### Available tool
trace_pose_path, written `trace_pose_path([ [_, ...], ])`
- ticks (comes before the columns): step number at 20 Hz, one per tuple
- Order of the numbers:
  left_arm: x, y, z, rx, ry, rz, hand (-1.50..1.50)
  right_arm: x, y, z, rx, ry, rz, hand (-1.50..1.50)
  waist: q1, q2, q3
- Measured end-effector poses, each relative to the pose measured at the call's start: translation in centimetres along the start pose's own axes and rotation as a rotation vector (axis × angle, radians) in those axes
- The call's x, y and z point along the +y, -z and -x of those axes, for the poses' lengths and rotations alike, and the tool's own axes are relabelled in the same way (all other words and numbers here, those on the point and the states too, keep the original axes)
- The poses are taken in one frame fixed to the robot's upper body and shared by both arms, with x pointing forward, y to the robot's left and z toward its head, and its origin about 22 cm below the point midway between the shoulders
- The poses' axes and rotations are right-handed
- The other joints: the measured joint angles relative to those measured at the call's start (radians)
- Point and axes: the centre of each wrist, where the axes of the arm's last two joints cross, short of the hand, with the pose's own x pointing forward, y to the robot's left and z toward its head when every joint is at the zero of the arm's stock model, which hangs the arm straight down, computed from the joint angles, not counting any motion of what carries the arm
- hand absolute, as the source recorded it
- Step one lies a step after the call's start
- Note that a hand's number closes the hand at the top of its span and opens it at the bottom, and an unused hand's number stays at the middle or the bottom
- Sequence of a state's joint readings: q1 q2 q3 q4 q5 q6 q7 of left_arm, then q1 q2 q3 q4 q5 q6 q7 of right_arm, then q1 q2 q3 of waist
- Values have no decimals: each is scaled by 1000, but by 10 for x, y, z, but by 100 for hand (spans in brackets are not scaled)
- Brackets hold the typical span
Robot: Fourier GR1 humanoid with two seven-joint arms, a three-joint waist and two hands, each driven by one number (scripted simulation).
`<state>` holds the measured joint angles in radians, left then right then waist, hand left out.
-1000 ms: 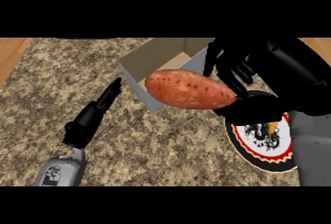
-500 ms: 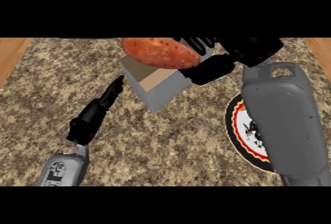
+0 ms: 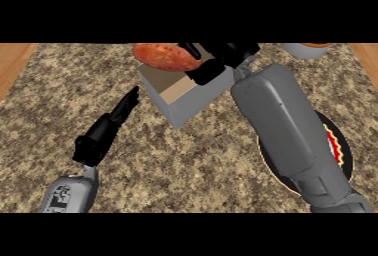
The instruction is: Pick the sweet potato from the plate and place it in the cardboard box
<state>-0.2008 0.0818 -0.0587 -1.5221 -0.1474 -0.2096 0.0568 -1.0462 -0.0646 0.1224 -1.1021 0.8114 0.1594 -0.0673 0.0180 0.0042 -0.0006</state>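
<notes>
**Sweet potato held at the box's far edge**

The right hand (image 3: 221, 56) curls round the sweet potato (image 3: 164, 56), which shows at the far edge of the open cardboard box (image 3: 188, 100), near the view's top. The right forearm crosses the plate (image 3: 340, 150) and hides most of it. The left hand (image 3: 103, 134) is just left of the box over the speckled surface (image 3: 184, 170), fingers straight, holding nothing

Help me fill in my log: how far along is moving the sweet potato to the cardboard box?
Done: the sweet potato is off the plate. In hand: the right robot hand is curled round it, holding it at the far edge of the open cardboard box. Left: bring it over the opening and release it, since it is not yet inside. The left robot hand is open beside the box.
</notes>
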Motion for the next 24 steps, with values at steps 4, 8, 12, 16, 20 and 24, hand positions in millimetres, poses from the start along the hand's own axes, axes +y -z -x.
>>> trace_pose_path([
  [4, 2, -3, 0, 5, 5, 2, 0, 28, 11, 6, 37, 0, -46, 150, 4, 1, 0],
  [8, 0, 1, -6, -3, 11, 9, 0, 51, 11, 26, 134, 98, -107, -150, 13, 5, 0],
  [12, -8, 3, -9, -9, 6, 15, 0, 63, 11, 42, 165, 164, -150, -150, 14, -2, 1],
  [16, -10, 2, -7, -12, 3, 14, 0, 70, 9, 54, 163, 290, -117, -150, 19, 2, 1],
  [20, -15, 2, -7, -10, 1, 17, 0, 60, 8, 66, 163, 478, 14, -150, 19, 7, 2],
  [24, -11, 3, -8, -11, 0, 16, 0, 51, -1, 87, 177, 678, 135, -150, 16, 9, 2],
])
